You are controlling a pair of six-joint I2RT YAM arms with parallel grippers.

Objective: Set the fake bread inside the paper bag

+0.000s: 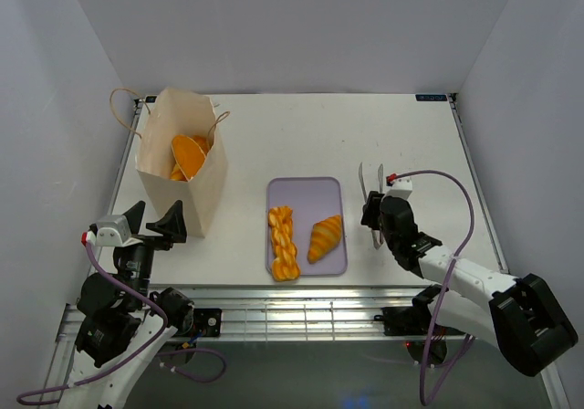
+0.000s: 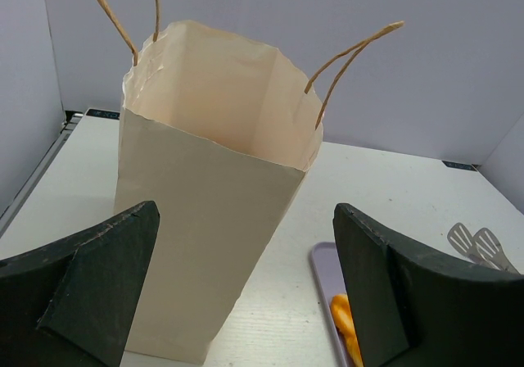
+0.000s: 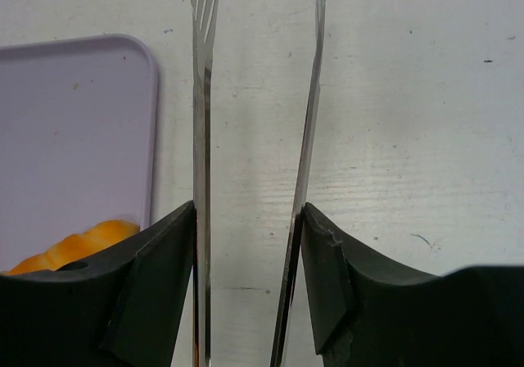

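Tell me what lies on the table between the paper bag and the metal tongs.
Between paper bag and metal tongs lies the lilac tray, holding a braided loaf and a croissant; the top external view shows it.

Walls of the paper bag hide most of the pastries inside — number unclear. The tongs run off the right wrist view's top edge — tips unseen.

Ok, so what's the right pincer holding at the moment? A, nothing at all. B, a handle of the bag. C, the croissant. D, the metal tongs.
D: the right pincer is closed on both arms of the tongs, just beside the tray.
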